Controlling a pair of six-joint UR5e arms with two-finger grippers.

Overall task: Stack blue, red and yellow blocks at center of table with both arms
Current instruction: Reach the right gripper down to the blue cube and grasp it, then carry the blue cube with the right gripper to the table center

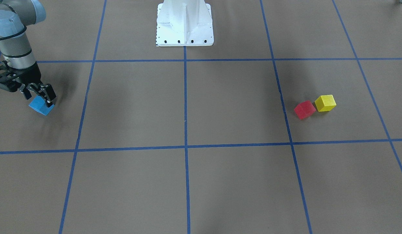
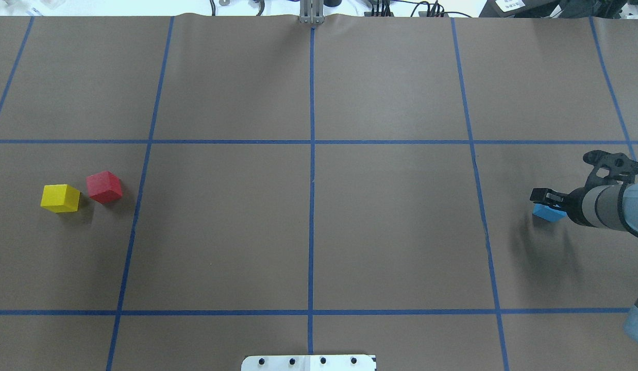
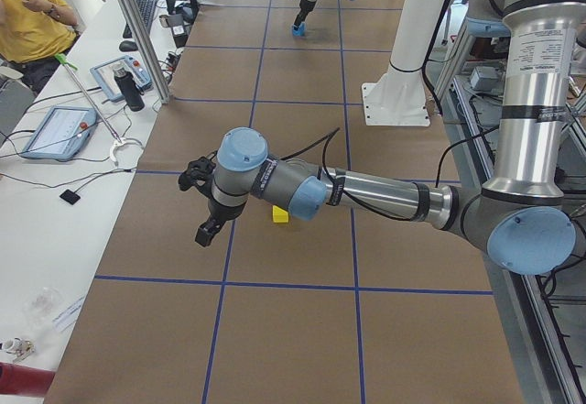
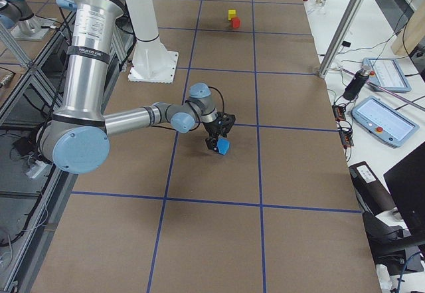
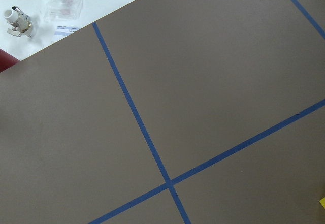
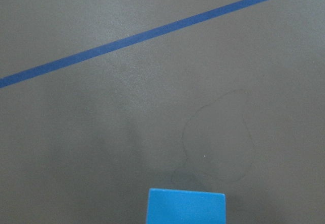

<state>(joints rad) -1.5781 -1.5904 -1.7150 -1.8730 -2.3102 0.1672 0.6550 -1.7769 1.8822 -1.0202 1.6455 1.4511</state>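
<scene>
Brown matte paper covers the surface (image 1: pixel 236 107), ruled into squares by blue tape lines (image 1: pixel 185 97). Toward the robot's right end, the right claw (image 1: pixel 38 97) stands over the blue block (image 1: pixel 41 108). Its black fingers are only starting to close around the block, still wide open, and it does not have hold of it yet. Whether the block has left the paper I cannot tell. The right wrist view shows the block's top face, flat, square-edged and evenly coloured.

The red block (image 1: pixel 304 109) and yellow block (image 1: pixel 325 103) sit at the opposite end, just beside each other and nearly corner to corner. Both rest on the paper, turned at slightly different angles. The left claw (image 3: pixel 206 228) hangs above the surface near the yellow block. It holds none of the three blocks, but only the side view shows it, so I cannot tell how far open it is.

My reading is that the first step is in hand: picking up the blue block, with nothing at the centre yet. The next move calls for a carry to the tape crossing at the middle. The set-down should be flat and square, since this block would be the base.

All three are small cubes with crisp edges and a dull painted finish, probably rigid and light. Their flat faces should stack well if aligned.
</scene>
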